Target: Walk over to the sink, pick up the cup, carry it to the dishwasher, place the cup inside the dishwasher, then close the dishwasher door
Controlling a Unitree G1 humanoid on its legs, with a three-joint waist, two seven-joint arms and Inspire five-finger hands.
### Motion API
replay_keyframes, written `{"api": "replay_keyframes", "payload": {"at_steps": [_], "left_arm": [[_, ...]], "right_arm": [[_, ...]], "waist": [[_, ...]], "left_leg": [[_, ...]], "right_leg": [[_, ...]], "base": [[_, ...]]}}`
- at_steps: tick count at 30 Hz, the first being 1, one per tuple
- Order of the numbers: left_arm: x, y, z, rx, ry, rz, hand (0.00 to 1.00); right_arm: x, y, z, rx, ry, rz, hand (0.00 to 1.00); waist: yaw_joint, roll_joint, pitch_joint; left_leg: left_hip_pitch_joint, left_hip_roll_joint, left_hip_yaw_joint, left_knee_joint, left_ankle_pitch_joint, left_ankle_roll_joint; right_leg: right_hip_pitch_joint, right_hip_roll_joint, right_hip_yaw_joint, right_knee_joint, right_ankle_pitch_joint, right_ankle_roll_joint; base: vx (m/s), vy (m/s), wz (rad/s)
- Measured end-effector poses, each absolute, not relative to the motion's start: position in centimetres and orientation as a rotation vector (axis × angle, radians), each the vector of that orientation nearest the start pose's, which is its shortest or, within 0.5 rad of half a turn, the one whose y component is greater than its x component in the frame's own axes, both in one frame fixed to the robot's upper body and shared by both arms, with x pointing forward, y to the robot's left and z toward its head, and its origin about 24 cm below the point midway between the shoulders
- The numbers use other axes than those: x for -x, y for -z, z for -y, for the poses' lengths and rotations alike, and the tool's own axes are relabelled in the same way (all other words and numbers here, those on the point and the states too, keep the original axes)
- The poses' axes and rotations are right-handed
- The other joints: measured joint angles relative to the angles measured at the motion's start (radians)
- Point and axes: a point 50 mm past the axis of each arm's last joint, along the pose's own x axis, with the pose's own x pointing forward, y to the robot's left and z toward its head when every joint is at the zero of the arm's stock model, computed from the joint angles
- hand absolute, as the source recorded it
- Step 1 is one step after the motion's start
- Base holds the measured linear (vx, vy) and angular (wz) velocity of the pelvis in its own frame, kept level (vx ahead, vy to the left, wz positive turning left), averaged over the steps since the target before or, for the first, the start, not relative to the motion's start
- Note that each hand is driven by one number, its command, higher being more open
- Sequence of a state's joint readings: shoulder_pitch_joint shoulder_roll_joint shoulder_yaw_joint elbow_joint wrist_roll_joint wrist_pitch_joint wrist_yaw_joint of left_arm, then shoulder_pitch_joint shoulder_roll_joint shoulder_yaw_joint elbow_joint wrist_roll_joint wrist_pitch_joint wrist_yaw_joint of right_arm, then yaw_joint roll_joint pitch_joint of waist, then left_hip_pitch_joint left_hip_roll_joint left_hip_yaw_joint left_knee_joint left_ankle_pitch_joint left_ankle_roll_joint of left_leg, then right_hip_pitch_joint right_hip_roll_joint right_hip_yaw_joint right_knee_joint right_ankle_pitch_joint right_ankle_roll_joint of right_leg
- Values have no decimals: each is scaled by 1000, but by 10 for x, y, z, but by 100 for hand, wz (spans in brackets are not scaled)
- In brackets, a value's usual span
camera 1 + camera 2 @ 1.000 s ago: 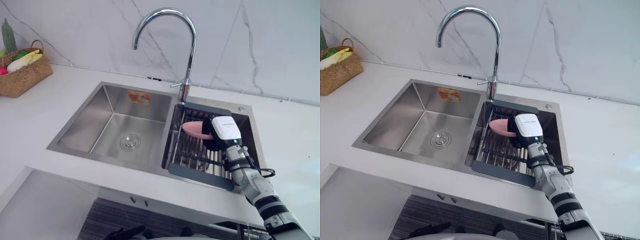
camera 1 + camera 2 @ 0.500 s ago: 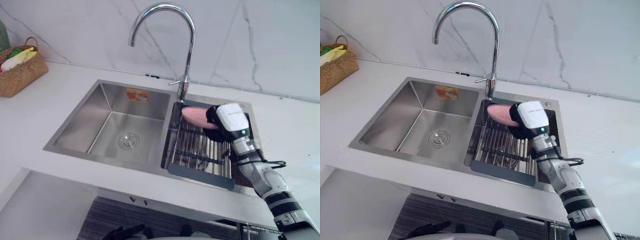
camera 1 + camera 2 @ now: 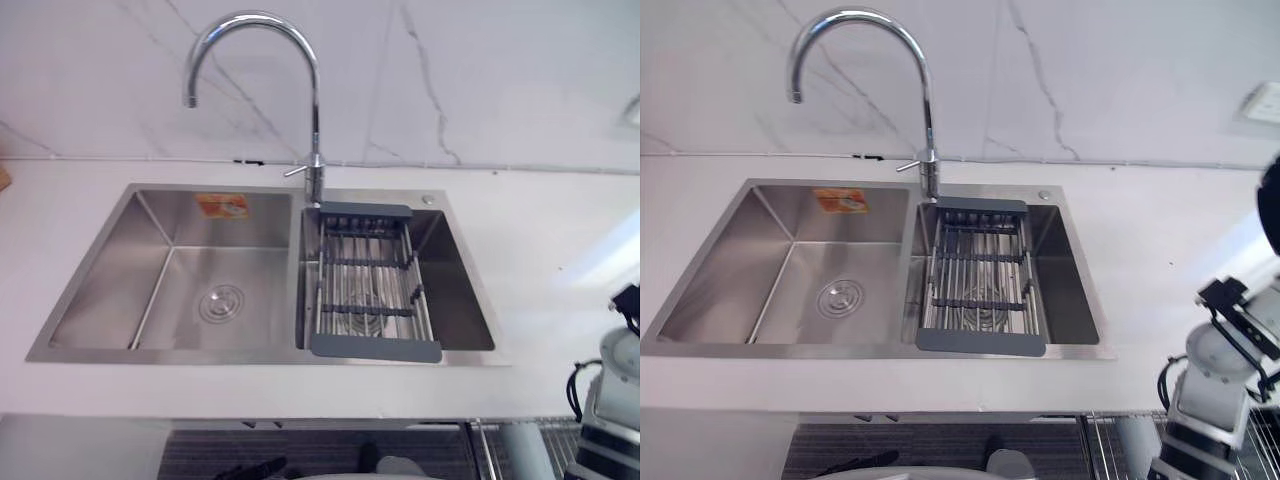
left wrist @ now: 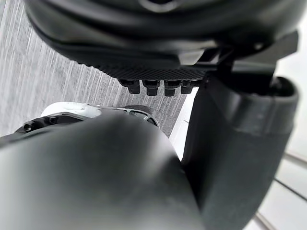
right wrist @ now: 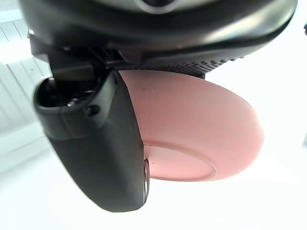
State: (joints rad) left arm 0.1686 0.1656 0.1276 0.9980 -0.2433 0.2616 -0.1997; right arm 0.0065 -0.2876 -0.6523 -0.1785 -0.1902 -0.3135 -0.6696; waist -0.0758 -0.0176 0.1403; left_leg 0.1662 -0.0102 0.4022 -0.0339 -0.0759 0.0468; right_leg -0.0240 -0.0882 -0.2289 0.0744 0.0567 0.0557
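Observation:
The pink cup [image 5: 201,139] lies in my right hand [image 5: 96,143], whose thumb is curled across its side while the fingers hold it from the other side. The silver forearm of that arm rises at the right edge of the head views, beyond the sink's right end and over the white counter [image 3: 1160,230]. The grey dish rack [image 3: 365,285] in the sink's right basin holds nothing. My left hand [image 4: 158,43] hangs low over grey floor with its fingers relaxed and holds nothing.
The steel double sink [image 3: 170,270] is set in the white counter, and a tall curved faucet [image 3: 315,120] rises behind the divider. A marble wall stands behind it. Wire racking [image 3: 1105,440] shows below the counter's front edge at the lower right.
My right hand has lifted the pink cup out of the dish rack and carried it off to the right, past the sink. The camera has turned right, so the wicker basket has left the view.

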Motion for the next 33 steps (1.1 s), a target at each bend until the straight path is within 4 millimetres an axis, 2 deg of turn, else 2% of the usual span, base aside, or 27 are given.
{"api": "replay_keyframes", "payload": {"at_steps": [2,3,4,6,7,9,10,11,12,13,14,15,16,17,19,24,28,33], "left_arm": [[-50,165,-216,313,-193,-1344,100],[-50,166,-215,313,-193,-1351,100],[-49,166,-216,313,-197,-1353,100],[-53,165,-216,314,-212,-1352,100],[-54,165,-217,313,-213,-1361,100],[-54,165,-221,317,-222,-1378,100],[-56,164,-222,314,-220,-1372,100],[-63,162,-226,303,-223,-1354,100],[-68,162,-227,303,-226,-1342,100],[-74,160,-230,312,-247,-1319,100],[-81,159,-226,324,-246,-1292,100],[-82,160,-220,347,-243,-1280,100],[-88,159,-223,360,-277,-1250,100],[-92,157,-225,352,-291,-1232,100],[-91,158,-225,350,-311,-1224,100],[-87,158,-224,384,-330,-1219,100],[-88,158,-218,409,-322,-1216,100],[-93,158,-206,451,-276,-1188,100]], "right_arm": [[-160,-151,336,461,1224,645,0],[-155,-142,336,485,1234,600,0],[-152,-138,335,498,1236,578,0],[-143,-120,331,529,1245,491,0],[-141,-115,331,533,1252,468,0],[-131,-98,335,572,1319,401,0],[-130,-95,335,578,1337,394,0],[-132,-90,335,579,1367,392,0],[-136,-88,334,581,1371,387,0],[-146,-82,329,569,1355,372,0],[-157,-77,326,564,1350,364,0],[-163,-80,326,565,1338,377,0],[-173,-71,318,550,1323,350,0],[-177,-64,312,559,1289,317,0],[-175,-54,307,602,1250,262,0],[-163,-42,305,689,1217,193,0],[-162,-28,290,740,1148,138,0],[-161,14,282,792,1086,-103,0]], "waist": [[-2,-5,3],[-8,-4,3],[-10,-4,3],[-19,2,8],[-28,5,8],[-42,1,7],[-42,-2,4],[-43,-19,9],[-45,-25,13],[-33,-49,24],[-19,-52,21],[-9,-17,19],[15,-40,26],[18,-33,32],[24,-34,33],[20,-25,39],[19,4,63],[35,59,98]], "left_leg": [[-2,1,53,19,-15,3],[-5,6,89,26,-22,7],[-9,11,111,29,-26,9],[-34,56,194,53,-49,9],[-40,70,206,61,-50,6],[-71,122,253,116,-53,-21],[-86,132,264,141,-55,-23],[-126,150,275,206,-62,-24],[-151,159,277,253,-65,-22],[-203,159,274,317,-94,-23],[-227,95,248,211,-89,-12],[-240,111,253,159,-18,7],[-256,127,297,208,5,10],[-280,163,297,261,-18,-2],[-279,187,301,277,-29,-17],[-263,192,304,265,-18,-28],[-243,182,299,252,-10,-28],[-240,163,270,229,12,-22]], "right_leg": [[-22,0,20,7,3,1],[-34,-5,7,10,-6,2],[-45,-20,-36,24,-20,-13],[-114,-79,-181,196,-53,-50],[-122,-92,-205,247,-58,-57],[-118,-148,-263,391,-85,-52],[-116,-157,-265,401,-88,-49],[-127,-151,-261,372,-84,-38],[-132,-145,-277,359,-82,-42],[-127,-139,-253,289,-76,-52],[-72,-94,-171,97,-54,-43],[-53,-59,-168,50,-58,-41],[-30,-81,-191,31,-112,8],[-13,-43,-196,-39,-53,17],[20,-10,-188,-119,-17,6],[44,4,-182,-153,-2,-1],[65,2,-187,-158,0,-1],[77,-5,-217,-153,0,-1]], "base": [[-86,59,-78],[-107,57,-85],[-86,30,-103],[-67,5,-110],[1,-56,-83],[51,-122,-68],[98,-171,-65],[77,-164,-51],[25,-216,-73],[-98,-141,-88],[-136,-108,-101],[-142,-11,-121],[-108,-106,-96],[-77,-115,-74],[-48,-120,-23],[-39,-15,-6],[-40,37,4],[-42,52,18]]}}
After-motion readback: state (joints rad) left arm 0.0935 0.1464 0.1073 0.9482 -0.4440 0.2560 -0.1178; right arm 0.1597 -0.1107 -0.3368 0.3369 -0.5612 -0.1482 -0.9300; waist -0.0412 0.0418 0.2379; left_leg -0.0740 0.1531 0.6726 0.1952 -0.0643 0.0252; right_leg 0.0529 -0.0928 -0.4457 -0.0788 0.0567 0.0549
